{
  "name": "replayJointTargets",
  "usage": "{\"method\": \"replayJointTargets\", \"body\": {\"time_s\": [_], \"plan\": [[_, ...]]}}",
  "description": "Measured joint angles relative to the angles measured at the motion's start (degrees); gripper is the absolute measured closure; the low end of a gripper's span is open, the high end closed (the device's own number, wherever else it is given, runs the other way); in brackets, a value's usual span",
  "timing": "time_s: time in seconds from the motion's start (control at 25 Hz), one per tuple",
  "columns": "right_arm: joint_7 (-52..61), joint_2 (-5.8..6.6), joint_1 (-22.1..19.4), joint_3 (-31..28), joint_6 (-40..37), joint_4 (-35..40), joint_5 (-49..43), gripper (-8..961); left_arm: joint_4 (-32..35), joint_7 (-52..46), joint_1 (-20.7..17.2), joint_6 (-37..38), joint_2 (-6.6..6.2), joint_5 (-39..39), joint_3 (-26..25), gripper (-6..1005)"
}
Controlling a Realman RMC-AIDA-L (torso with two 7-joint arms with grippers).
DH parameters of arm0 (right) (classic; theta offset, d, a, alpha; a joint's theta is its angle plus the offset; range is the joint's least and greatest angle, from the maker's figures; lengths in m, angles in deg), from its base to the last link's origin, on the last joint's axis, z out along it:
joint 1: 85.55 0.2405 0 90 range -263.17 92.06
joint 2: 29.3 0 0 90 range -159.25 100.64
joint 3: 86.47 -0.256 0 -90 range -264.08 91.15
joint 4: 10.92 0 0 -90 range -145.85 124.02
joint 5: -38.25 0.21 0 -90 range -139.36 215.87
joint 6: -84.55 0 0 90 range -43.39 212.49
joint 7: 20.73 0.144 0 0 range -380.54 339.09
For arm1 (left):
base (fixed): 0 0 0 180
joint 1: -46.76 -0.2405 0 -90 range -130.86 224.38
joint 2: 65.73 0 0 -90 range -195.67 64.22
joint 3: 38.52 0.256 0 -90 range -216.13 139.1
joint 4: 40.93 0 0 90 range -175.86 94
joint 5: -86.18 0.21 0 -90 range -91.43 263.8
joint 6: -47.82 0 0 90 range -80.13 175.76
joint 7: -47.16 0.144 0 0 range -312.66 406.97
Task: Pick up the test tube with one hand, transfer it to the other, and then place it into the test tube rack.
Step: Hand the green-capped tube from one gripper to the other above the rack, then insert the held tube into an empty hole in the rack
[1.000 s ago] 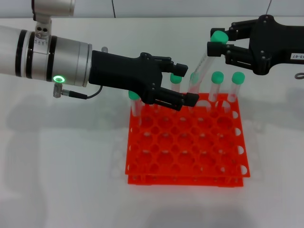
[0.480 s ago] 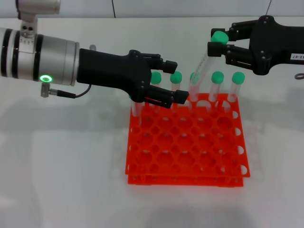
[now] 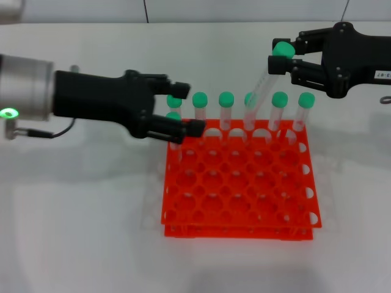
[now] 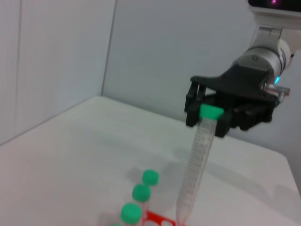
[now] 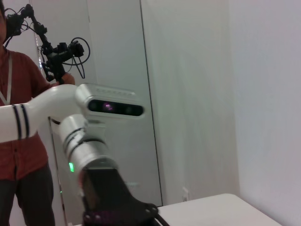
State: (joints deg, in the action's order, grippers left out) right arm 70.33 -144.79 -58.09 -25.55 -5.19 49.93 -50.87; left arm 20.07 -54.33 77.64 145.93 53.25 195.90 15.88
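- Your right gripper (image 3: 276, 58) is clamped on the test tube (image 3: 264, 78), pinching it just under its green cap, up at the back right of the scene.
- The tube hangs tilted: cap high and toward the right gripper, clear body slanting down toward the back row of the rack (image 3: 238, 183). Its lower tip reaches the rack's back edge; you cannot tell from the head view whether it has entered a hole.
- The left wrist view shows the same thing from the other side: the tube (image 4: 197, 165) leans with its tip down by the rack's red edge, and the right gripper (image 4: 211, 110) closes around the cap.
- Your left gripper (image 3: 183, 110) sits at the rack's back left corner, fingers parted and holding nothing. Its lower finger (image 3: 183, 129) crosses in front of the leftmost standing tubes.
- The other tubes (image 3: 226, 110) stand upright along the rack's back row, green caps in a line, except one in front of the leftmost. Three of those caps (image 4: 141, 192) show in the left wrist view.
- The rack rests flat on the white table (image 3: 79, 213), its front rows of holes unfilled.
- The right wrist view shows the left arm (image 5: 89, 150) with its green light, and a person in a red shirt (image 5: 14, 141) standing behind it.
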Motion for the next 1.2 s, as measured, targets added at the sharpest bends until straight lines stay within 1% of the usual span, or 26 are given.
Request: {"method": "replayJointTargets", "body": {"time_s": [0.08,0.16,0.32,0.36,0.48,0.6,0.72,0.88,1.04,1.2], "plan": [[0.0,-0.04,-0.3,0.1,-0.1,0.0,0.0,688,3.1,-1.7,-2.5,1.4,-0.2,0.0,0.0,108],[0.0,-0.05,-0.4,0.4,-0.2,0.0,0.0,688,6.5,-3.9,-5.1,3.0,-0.73,0.1,-0.1,108],[0.0,-0.07,-0.5,1.6,0.0,0.0,0.0,688,11.8,-8.6,-9.7,5.5,-2.41,1.6,-0.2,107],[0.0,-0.11,-0.6,1.9,0.1,0.0,0.1,688,13.1,-10.5,-10.8,6.0,-2.99,2.8,-0.3,107],[0.0,-0.25,-0.6,2.3,0.1,-0.2,0.1,688,14.3,-12.6,-12.0,7.4,-3.71,6.1,-1.4,108],[0.0,-0.31,-0.7,3.3,0.5,-0.9,0.5,688,14.5,-12.6,-12.5,8.9,-3.52,11.8,-3.8,111],[-0.3,-0.34,-0.8,5.3,2.0,-1.5,1.6,688,14.4,-11.9,-12.8,9.1,-3.21,15.9,-4.7,113],[-0.7,-0.35,-0.8,8.7,4.2,-1.6,3.4,688,14.3,-10.2,-13.2,8.7,-3.01,17.7,-4.7,115],[-1.2,-0.36,-0.8,12.3,6.9,-1.3,5.3,688,14.1,-8.1,-13.4,8.0,-2.99,18.3,-4.7,115],[-1.5,-0.35,-0.8,14.7,8.6,-0.8,6.2,688,13.2,-6.1,-13.1,7.7,-2.95,18.4,-4.7,115]]}}
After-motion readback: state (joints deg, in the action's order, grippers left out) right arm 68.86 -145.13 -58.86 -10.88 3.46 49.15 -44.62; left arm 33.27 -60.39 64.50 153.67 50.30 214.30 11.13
